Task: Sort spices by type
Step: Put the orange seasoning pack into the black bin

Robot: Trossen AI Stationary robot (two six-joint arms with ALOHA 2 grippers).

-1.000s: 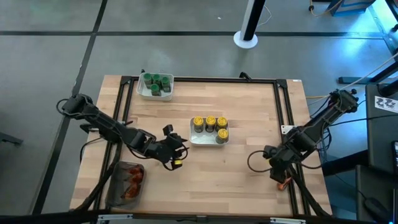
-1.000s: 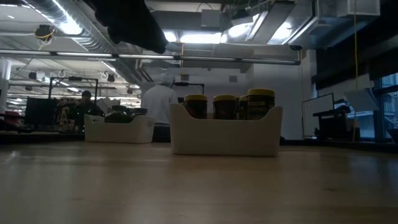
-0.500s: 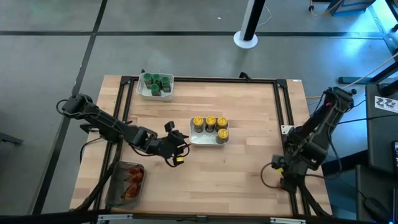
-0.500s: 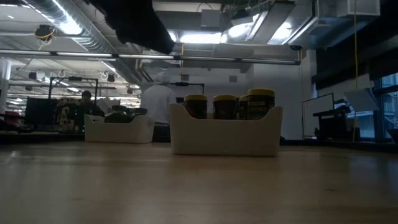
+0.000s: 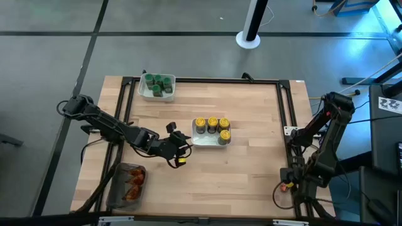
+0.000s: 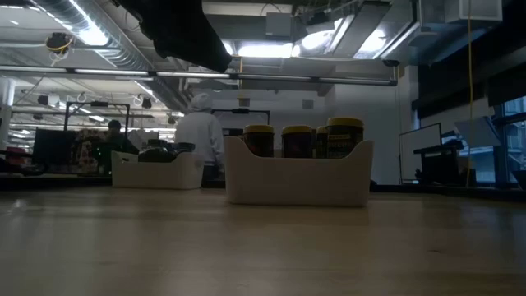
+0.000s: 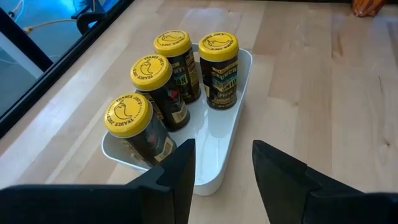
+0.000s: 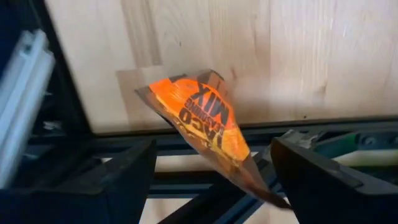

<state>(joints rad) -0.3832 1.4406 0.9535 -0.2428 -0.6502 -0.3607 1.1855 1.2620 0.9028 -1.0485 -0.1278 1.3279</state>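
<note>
I see an orange packet (image 8: 208, 127) lying at the table's right front corner, over the black frame rail, between my right gripper's (image 8: 211, 171) spread, empty fingers. Four yellow-lidded jars (image 7: 171, 78) stand in the middle white tray (image 7: 221, 152); my left gripper (image 7: 221, 171) hovers beside it, released.

The wooden tabletop (image 5: 251, 125) is seen from straight above. Near its far left corner sits a white tray (image 5: 156, 88) of green-lidded jars (image 5: 157, 83). Near the middle, another white tray (image 5: 211, 133) holds four yellow-lidded jars (image 5: 212, 124). The left hand (image 5: 180, 149) hovers just beside this tray — a yellow mark (image 5: 180, 161) shows on the gripper itself. At the near left edge a clear grey tub (image 5: 127, 185) holds red-orange packets (image 5: 132, 186). The right hand (image 5: 286, 184) is over the tabletop's near right part, beside an orange packet (image 5: 284, 186).
</note>
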